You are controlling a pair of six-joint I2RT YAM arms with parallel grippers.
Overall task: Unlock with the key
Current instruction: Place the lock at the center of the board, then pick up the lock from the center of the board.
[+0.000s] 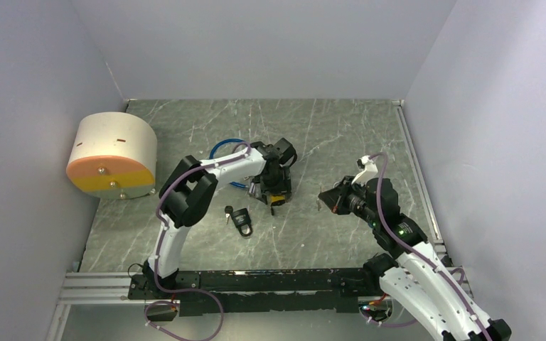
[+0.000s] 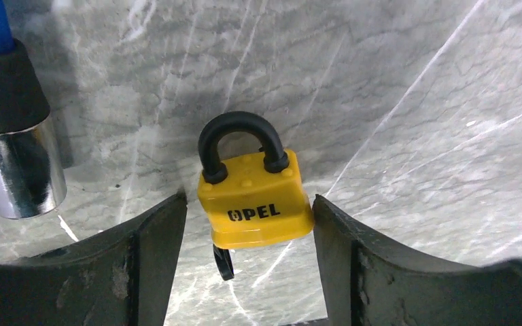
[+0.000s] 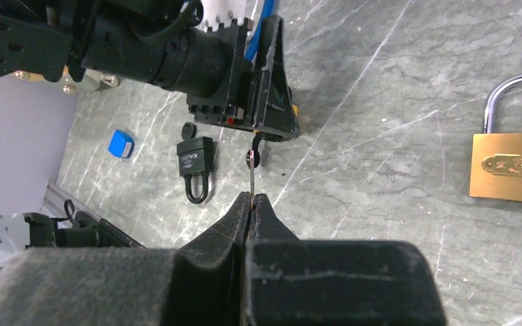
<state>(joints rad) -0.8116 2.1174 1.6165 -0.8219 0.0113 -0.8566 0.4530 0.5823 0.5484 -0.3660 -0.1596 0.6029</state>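
Table (image 1: 355, 135): grey veined slab; everything below lies on it.
Drum (image 1: 112, 158): white and orange, at the far left, well apart from the work.
Blue cable (image 1: 226, 144): looped behind the left arm, not in the approach path.
Left claw (image 2: 248, 200): fingers apart, straddling the yellow padlock (image 2: 258, 216) with a gap on the left side only; we see the right finger against the lock.
Right claw (image 3: 250, 198): pads pressed together on a thin metal strip seen edge-on, which we take to be the key (image 3: 250, 178).
Bystander locks: brass padlock (image 3: 510, 166) at the right edge of the right wrist view; black padlock (image 3: 196, 163) near the left arm. Both are apart from the yellow one.
Governing relation: the yellow padlock lies to the left of the right claw, near but not touching, and the strip points toward it. The right claw carries the key, and the left claw stands over the lock.
Lock axis: the shackle end points away from the left wrist, the bottom end toward it.
In the way: the left fingers flank the lock, so we judge entry possible only along the gap between them.
Dark loop (image 2: 223, 262): sits at the lock's bottom end. We cannot tell what it is, and the keyhole is not visible.
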